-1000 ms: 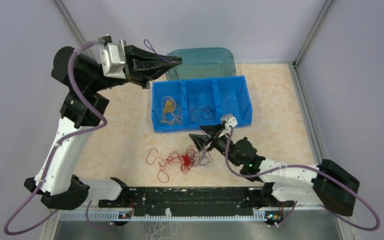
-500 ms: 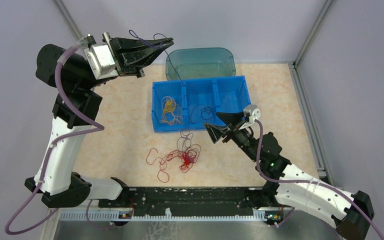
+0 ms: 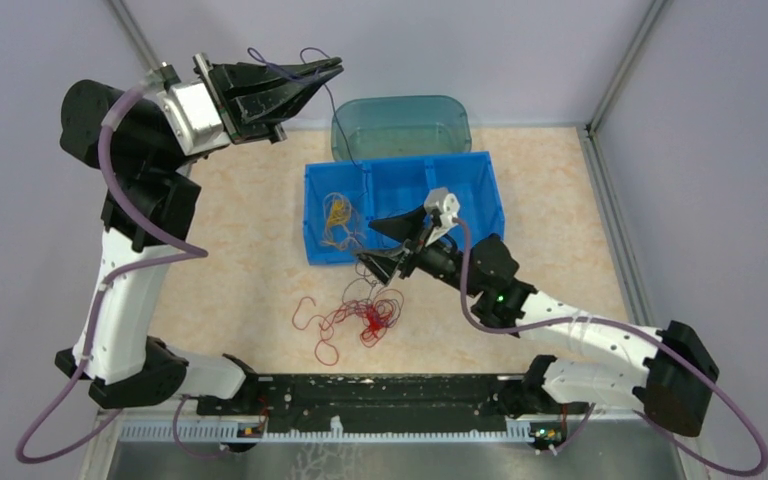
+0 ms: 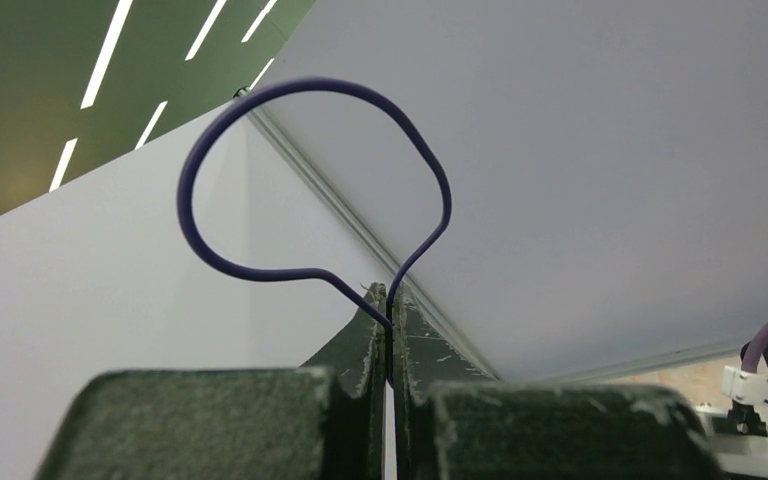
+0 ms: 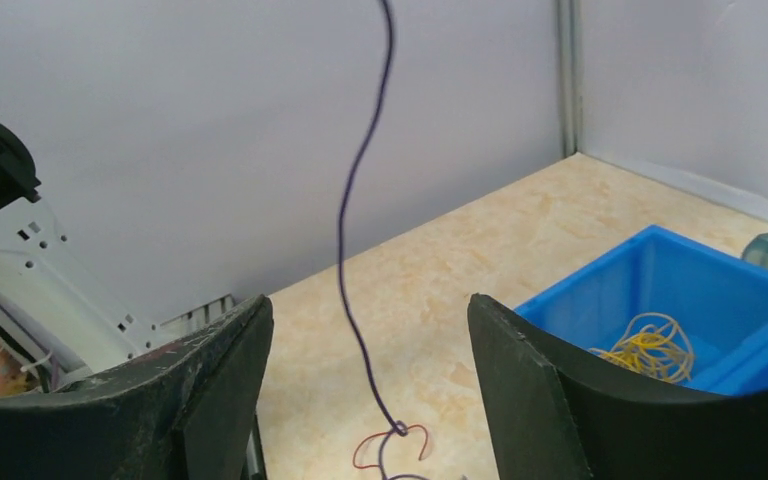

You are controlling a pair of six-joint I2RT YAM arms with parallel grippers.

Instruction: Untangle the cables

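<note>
Separating one strand: the left gripper (image 3: 332, 68), clenched on a thin dark-purple wiry cable (image 4: 310, 82), holds it high above the red curly cable clump (image 3: 365, 320) toward the beige table's (image 3: 250, 250) near edge — the released right gripper (image 3: 367, 243) straddles it, probably to pinch low.

Pale lavender walls (image 3: 560, 50) enclose a beige marbled tabletop (image 3: 250, 250); apparently strip lights (image 4: 101, 55) glow overhead.

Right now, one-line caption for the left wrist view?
Left hand shut on a purple cable, its loop arching above the fingertips against the wall.
</note>
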